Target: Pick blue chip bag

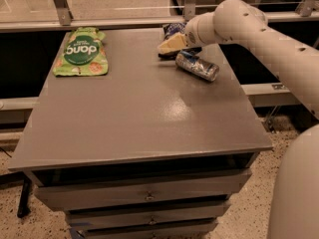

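The blue chip bag (173,30) lies at the far edge of the grey table (139,113), right of centre, dark navy and crinkled. Most of it is hidden behind my gripper (170,44), which hangs low just in front of and over the bag, at the end of the white arm (249,29) that comes in from the right. Whether the gripper touches the bag does not show.
A crushed silver-and-blue can (197,66) lies just right of and nearer than the gripper. A green "dang" pouch (81,52) lies at the far left. A railing (124,23) runs behind the table. Drawers (144,198) sit below the front edge.
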`<action>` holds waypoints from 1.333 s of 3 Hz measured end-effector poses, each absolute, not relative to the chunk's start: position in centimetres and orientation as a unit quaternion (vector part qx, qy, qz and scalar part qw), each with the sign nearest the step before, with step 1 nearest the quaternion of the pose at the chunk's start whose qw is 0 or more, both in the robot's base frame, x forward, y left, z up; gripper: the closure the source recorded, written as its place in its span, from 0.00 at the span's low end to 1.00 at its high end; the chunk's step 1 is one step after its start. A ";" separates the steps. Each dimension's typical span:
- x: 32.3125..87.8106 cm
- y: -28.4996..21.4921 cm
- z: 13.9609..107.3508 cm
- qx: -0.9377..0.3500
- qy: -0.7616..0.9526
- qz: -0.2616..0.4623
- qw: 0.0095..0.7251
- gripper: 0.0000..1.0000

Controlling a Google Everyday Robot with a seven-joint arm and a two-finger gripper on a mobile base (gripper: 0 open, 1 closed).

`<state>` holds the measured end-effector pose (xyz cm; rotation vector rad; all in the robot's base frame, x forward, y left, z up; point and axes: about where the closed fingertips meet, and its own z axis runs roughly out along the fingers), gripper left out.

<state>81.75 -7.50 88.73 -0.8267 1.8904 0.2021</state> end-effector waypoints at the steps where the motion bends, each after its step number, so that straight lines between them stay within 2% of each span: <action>1: 83.2 -7.7 87.9 -0.339 0.788 0.077 0.508 0.18; 4: 83.8 -7.7 87.7 -0.342 0.786 0.075 0.510 0.88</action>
